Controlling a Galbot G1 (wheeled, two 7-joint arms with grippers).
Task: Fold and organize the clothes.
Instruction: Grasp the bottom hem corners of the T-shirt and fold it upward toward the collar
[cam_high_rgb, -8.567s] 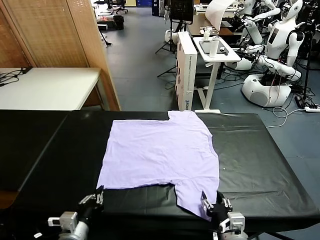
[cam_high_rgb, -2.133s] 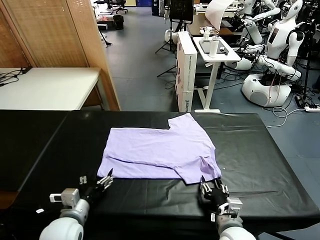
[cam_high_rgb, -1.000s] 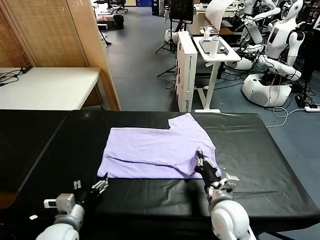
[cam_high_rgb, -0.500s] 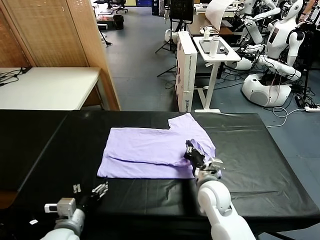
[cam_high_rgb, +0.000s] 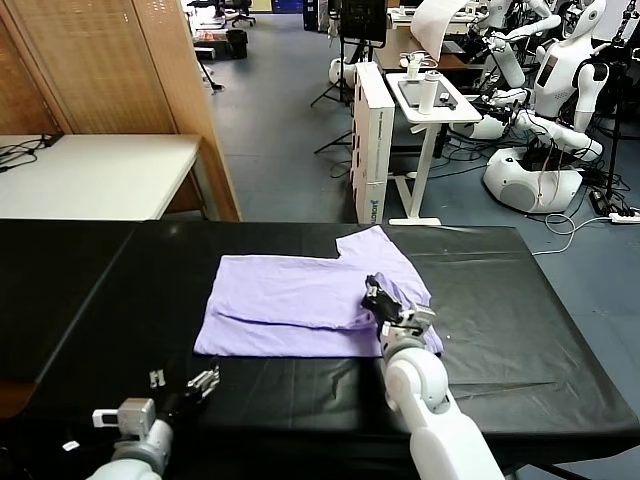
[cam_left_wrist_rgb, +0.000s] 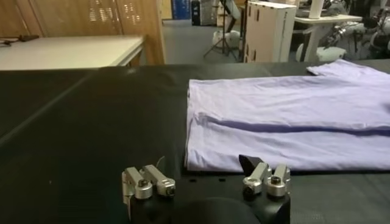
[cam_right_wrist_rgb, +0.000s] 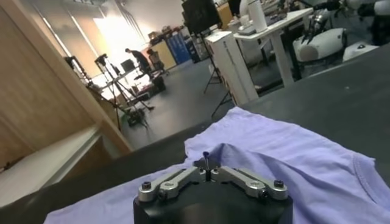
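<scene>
While left end effector (cam_high_rgb: 203, 381) idles (spread), right end effector (cam_high_rgb: 376, 294) pinches T-shirt (cam_high_rgb: 300, 300).

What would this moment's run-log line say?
T-shirt: half-folded on black table | right gripper: shut on near sleeve | left gripper: open, clear of the shirt

**Inventory of items visible at the recorded moment**

One lavender T-shirt (cam_high_rgb: 300, 300) lay on one black-covered table (cam_high_rgb: 520, 320). Two grippers were in view: the left gripper (cam_high_rgb: 200, 382) and the right gripper (cam_high_rgb: 378, 296). Beyond the work surface stood one white table (cam_high_rgb: 95, 175) at the left, one wooden slatted partition (cam_high_rgb: 110, 65), one tall white carton (cam_high_rgb: 374, 140), and one white stand table (cam_high_rgb: 435, 105) that carried one white bottle (cam_high_rgb: 429, 92). At least two white humanoid robots (cam_high_rgb: 560, 90) were parked at the far right; others behind them could not be counted with certainty. One white cable (cam_high_rgb: 575, 225) lay on the floor.
</scene>
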